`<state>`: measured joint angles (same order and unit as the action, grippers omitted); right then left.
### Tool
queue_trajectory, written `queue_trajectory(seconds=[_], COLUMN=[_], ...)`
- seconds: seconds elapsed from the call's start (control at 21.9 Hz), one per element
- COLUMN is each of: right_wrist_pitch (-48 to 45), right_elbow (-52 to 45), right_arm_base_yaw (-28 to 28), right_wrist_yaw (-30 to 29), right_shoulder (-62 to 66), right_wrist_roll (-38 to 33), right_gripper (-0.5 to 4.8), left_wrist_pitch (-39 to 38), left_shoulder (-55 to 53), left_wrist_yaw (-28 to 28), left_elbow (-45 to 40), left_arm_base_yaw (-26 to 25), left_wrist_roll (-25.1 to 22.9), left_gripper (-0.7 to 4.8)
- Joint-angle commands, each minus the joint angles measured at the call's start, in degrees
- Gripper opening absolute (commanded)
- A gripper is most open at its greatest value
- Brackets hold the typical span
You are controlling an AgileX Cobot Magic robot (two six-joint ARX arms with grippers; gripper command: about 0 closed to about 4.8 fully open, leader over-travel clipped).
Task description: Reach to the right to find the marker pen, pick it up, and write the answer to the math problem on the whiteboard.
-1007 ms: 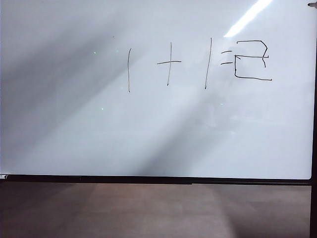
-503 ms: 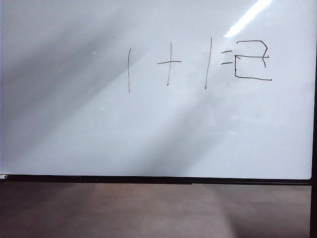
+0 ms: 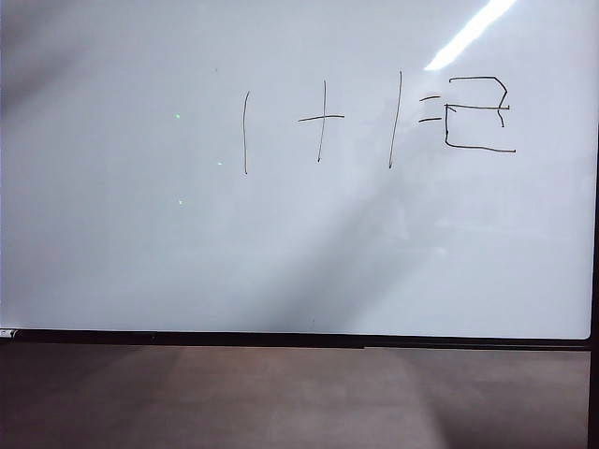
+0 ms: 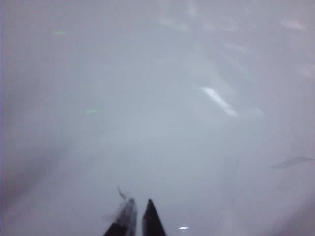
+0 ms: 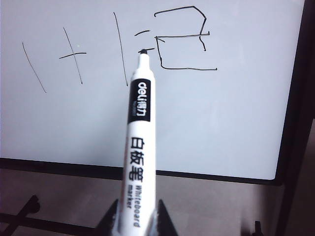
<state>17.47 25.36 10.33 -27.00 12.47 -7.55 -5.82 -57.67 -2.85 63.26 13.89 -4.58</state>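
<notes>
The whiteboard [image 3: 140, 253] is bare below and left of the math problem [image 3: 323, 122]; the answer [image 3: 477, 114] sits near its right edge. The right claw [image 5: 138, 223] grips the marker pen [image 5: 139, 147], labelled "deli" and "Whiteboard marker". The left claw [image 4: 138, 219] is nearly closed and empty.

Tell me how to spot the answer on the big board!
Find the whiteboard, then the math problem written across its top. Past the two short dashes, rightmost, is the answer: a boxy, angular two, the only figure with corners beside plain straight strokes.

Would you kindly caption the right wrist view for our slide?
Right gripper holds the marker pen before the whiteboard, the answer already written.
</notes>
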Motion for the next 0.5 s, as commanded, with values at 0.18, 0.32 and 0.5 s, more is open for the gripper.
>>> queue_trajectory(seconds=[0.18, 0.32, 0.5], right_wrist_pitch=[-0.90, -0.92, -0.87], right_elbow=[0.24, 0.24, 0.24], right_arm_base_yaw=[0.04, -0.09, -0.07], right_wrist_yaw=[-0.02, -0.09, 0.04], right_shoulder=[-0.02, -0.04, 0.00], right_wrist_roll=[0.09, 0.09, 0.09], right_gripper=[-0.06, -0.06, -0.06], left_wrist_pitch=[-1.22, 3.43, 6.03], left_shoulder=[23.61, 30.88, 40.74], left_wrist_yaw=[-2.29, -2.25, 2.99], left_elbow=[-21.40, -31.36, -44.81], left_arm_base_yaw=[-20.31, -21.55, -21.11], left_wrist_roll=[3.08, 6.54, 12.85], left_gripper=[0.28, 0.28, 0.28])
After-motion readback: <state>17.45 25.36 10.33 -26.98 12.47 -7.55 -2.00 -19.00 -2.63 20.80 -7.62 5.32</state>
